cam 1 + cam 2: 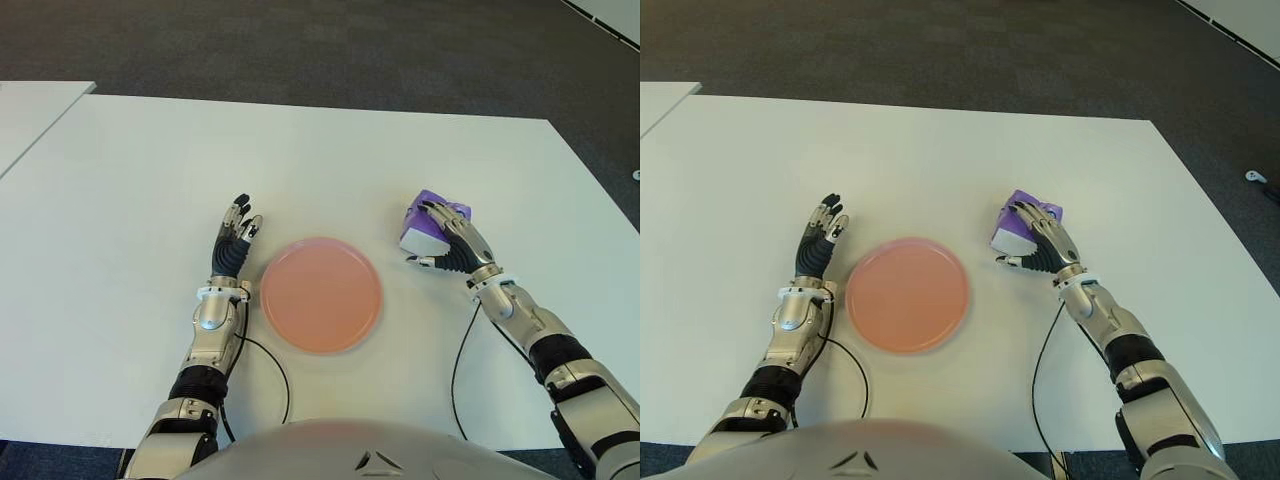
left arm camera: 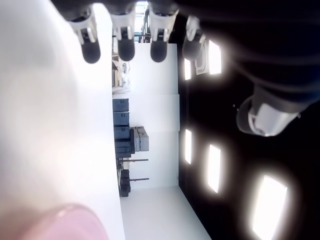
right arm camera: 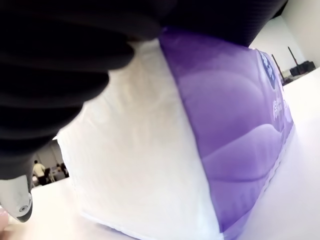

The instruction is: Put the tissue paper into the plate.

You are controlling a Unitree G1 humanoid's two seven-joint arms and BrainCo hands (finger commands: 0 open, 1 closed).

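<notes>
Left eye view showed the right hand (image 1: 455,248), fingers (image 1: 437,214) wrapped over the tissue paper (image 1: 428,226), right of the plate (image 1: 321,294). The left hand (image 1: 233,245) lay left of the plate, fingers spread, on the desk (image 1: 150,180).

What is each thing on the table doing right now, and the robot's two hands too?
tissue pack: on the table, right of the plate, under the right hand
plate: empty, flat on the table
right hand: fingers closed over the tissue pack
left hand: open, holding nothing, left of the plate
</notes>
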